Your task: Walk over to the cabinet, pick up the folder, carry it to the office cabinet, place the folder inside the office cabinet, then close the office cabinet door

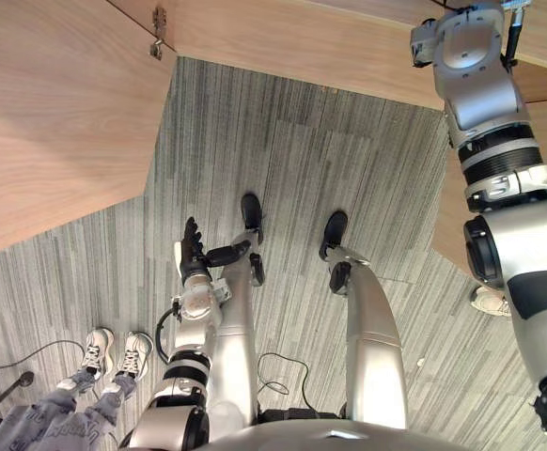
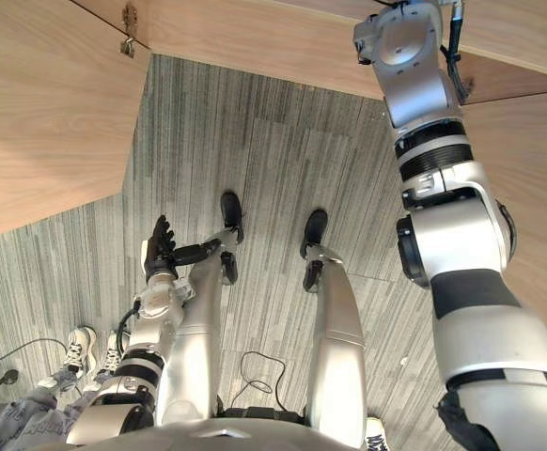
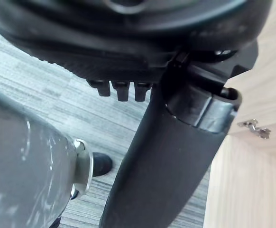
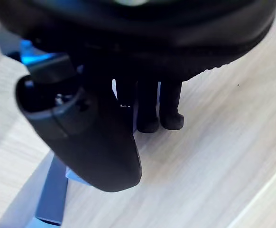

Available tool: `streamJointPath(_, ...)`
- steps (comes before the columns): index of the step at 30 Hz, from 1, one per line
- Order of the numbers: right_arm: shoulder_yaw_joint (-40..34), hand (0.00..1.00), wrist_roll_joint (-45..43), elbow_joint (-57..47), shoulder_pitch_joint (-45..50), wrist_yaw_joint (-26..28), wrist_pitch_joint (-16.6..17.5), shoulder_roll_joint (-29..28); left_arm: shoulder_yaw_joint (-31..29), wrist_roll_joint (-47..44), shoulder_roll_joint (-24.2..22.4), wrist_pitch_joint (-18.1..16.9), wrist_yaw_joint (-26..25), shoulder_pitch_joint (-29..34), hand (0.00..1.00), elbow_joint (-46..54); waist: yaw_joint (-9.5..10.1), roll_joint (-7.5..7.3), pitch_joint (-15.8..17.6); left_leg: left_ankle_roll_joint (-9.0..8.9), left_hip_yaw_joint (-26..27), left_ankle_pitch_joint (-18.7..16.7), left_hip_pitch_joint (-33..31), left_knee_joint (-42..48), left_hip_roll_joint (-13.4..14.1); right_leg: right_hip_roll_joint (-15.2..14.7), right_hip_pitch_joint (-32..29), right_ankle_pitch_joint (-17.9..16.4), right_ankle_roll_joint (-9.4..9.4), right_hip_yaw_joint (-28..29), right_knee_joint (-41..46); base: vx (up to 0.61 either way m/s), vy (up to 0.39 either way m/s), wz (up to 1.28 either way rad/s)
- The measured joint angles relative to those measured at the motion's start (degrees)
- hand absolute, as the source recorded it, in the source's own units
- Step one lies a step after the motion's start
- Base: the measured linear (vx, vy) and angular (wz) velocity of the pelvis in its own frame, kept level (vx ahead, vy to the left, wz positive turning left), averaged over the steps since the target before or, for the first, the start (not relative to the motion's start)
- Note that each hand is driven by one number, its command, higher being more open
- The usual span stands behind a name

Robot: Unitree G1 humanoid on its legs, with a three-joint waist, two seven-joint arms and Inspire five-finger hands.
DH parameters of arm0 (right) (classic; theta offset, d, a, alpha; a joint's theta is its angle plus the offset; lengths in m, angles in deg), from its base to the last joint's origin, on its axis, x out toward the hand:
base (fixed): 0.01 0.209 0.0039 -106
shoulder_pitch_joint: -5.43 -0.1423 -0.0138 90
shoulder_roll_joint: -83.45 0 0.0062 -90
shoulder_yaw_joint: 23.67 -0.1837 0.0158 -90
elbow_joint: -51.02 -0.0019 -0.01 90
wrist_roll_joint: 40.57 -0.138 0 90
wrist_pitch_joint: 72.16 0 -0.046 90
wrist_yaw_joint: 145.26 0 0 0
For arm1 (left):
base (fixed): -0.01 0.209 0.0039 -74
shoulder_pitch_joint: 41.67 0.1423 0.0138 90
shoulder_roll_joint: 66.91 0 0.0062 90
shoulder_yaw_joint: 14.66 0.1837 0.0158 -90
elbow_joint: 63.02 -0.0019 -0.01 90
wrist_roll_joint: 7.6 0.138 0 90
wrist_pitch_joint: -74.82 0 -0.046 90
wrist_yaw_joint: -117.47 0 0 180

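The folder [image 4: 50, 194] is found right at the right hand [image 4: 95, 142], over the wooden cabinet surface [image 4: 214, 156] — grip cannot be told — the left hand [image 1: 194, 246] being hung low, fingers straight.

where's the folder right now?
Right wrist view: the blue folder is seen over the light wood surface, on the robot's right, partly hidden by the right robot hand.
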Motion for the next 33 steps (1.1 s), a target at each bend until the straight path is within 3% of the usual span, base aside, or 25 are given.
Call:
streamJointPath(3,-3.1,0.00,-2.7,-14.5,9.5,-0.9,0.9,0.2,0.0,0.0,-0.2,1.1,0.5,0.2,1.00,-0.2,0.08,0.00,0.0,0.37,0.3,-1.2,2.1,1.3,0.6,0.5,2.5,0.0,0.02,0.3,0.0,-0.01,-0.008,-0.11)
streamJointPath(7,-4.4,0.00,-11.1,-33.5,28.2,0.8,7.7,-0.3,0.3,0.2,-0.4,1.7,2.9,1.7,1.00,-0.1,-0.23,-0.03,-0.1,0.57,1.5,-3.0,7.9,1.8,0.9,0.6,7.8,-0.8,0.29,1.6,0.0,0.00,0.005,-0.12)
streamJointPath(13,-5.7,0.00,-13.8,-46.1,52.2,7.8,11.8,-8.3,0.5,3.4,0.9,2.3,6.4,5.7,1.00,-0.2,-1.10,-0.31,-0.3,0.08,2.7,-3.6,18.3,-1.3,0.4,0.2,17.0,-2.0,0.55,2.0,-1.7,0.04,-0.036,0.00)
streamJointPath(16,-5.6,0.00,-13.6,-46.6,63.5,10.6,12.0,-14.3,0.6,4.4,0.8,2.4,7.4,9.4,1.00,-0.3,-1.32,-0.93,-3.1,-0.34,3.3,-3.3,24.1,-5.0,0.1,0.5,22.3,-1.9,0.63,1.9,-4.9,0.10,-0.038,-0.02)
streamJointPath(19,-5.6,0.00,-10.9,-44.1,73.1,12.8,12.3,-18.5,0.9,4.5,0.9,2.6,8.2,12.2,1.00,-2.5,-1.46,-2.19,-6.6,-1.11,3.8,-2.6,30.3,-9.6,-0.2,0.9,28.1,-1.7,0.92,1.8,-9.2,0.18,-0.031,-0.01)
streamJointPath(20,-5.7,0.00,-8.7,-39.8,76.6,13.7,12.7,-20.1,1.8,4.6,1.2,2.8,8.4,13.5,1.00,-4.9,-1.65,-2.64,-9.1,-1.36,3.9,-2.1,33.5,-12.5,-0.5,1.2,31.2,-1.2,1.11,1.8,-12.1,0.24,-0.024,-0.01)
streamJointPath(22,-6.2,0.00,-6.9,-34.3,78.3,14.1,13.0,-21.3,2.1,4.8,1.1,3.0,9.0,14.3,1.00,-7.1,-2.04,-2.65,-11.1,-1.60,3.9,-1.3,35.8,-15.2,-0.8,1.4,33.7,-0.5,1.39,1.5,-14.9,0.22,-0.007,0.03)
streamJointPath(23,-7.2,0.00,-5.4,-25.5,78.7,14.7,12.9,-22.5,2.1,5.9,1.1,3.3,9.5,14.9,1.00,-9.6,-2.85,-2.65,-12.6,-1.92,3.9,-0.4,39.2,-18.5,-1.1,1.8,37.3,0.7,1.65,1.3,-18.6,0.21,0.006,0.04)
streamJointPath(26,-12.0,0.00,-3.8,-10.6,78.9,14.9,11.0,-24.3,2.1,6.9,1.2,3.8,10.0,15.3,1.00,-12.6,-3.20,-1.90,-14.1,-2.13,4.2,1.1,45.0,-23.9,-1.7,2.3,43.8,3.1,2.28,1.0,-25.4,0.18,0.021,0.00)
streamJointPath(33,-19.8,0.00,-3.8,4.9,81.3,13.6,8.8,-24.8,1.4,8.9,2.9,4.2,10.1,16.6,1.00,-17.1,-3.70,-1.09,-16.7,-2.32,6.1,2.3,53.8,-29.9,-2.5,2.7,51.5,5.0,2.81,2.4,-31.2,0.06,0.022,-0.12)
